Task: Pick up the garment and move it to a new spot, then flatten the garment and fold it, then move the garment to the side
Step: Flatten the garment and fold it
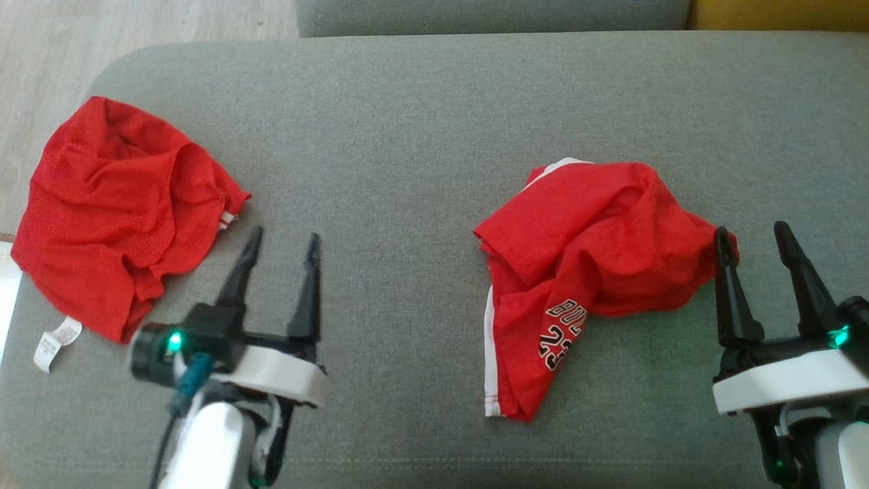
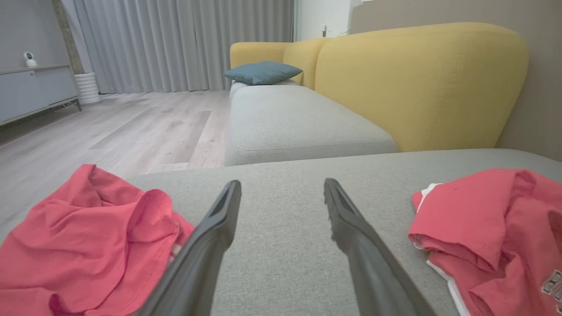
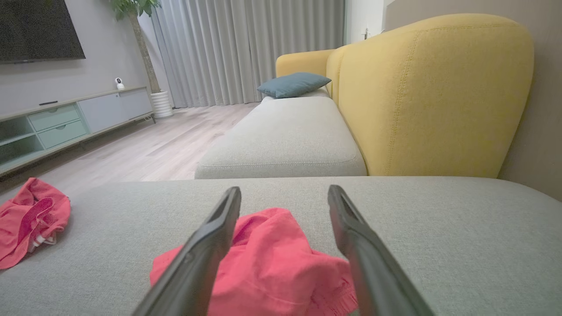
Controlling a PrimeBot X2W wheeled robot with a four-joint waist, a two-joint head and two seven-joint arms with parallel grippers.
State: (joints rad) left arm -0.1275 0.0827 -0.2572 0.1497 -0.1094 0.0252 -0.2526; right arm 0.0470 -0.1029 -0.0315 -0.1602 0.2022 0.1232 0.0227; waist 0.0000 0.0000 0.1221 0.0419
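Observation:
A crumpled red garment (image 1: 584, 231) with a white side stripe and black-and-white lettering lies right of centre on the grey cushion (image 1: 407, 136). My right gripper (image 1: 751, 229) stands open at its right edge, and its left finger overlaps the cloth's rim. In the right wrist view the red cloth (image 3: 272, 259) bunches low between the spread fingers of that gripper (image 3: 284, 189), with no grip on it. My left gripper (image 1: 284, 236) is open over bare cushion. A second red mesh garment (image 1: 115, 210) with a white label lies just to its left.
The cushion's left edge drops to a wooden floor (image 1: 41, 61). Behind it stand a yellow sofa back (image 2: 421, 83) and another grey seat (image 2: 290, 123) with a blue pillow (image 2: 263, 72). From the left wrist, both red garments (image 2: 88, 237) (image 2: 491, 228) flank the fingers.

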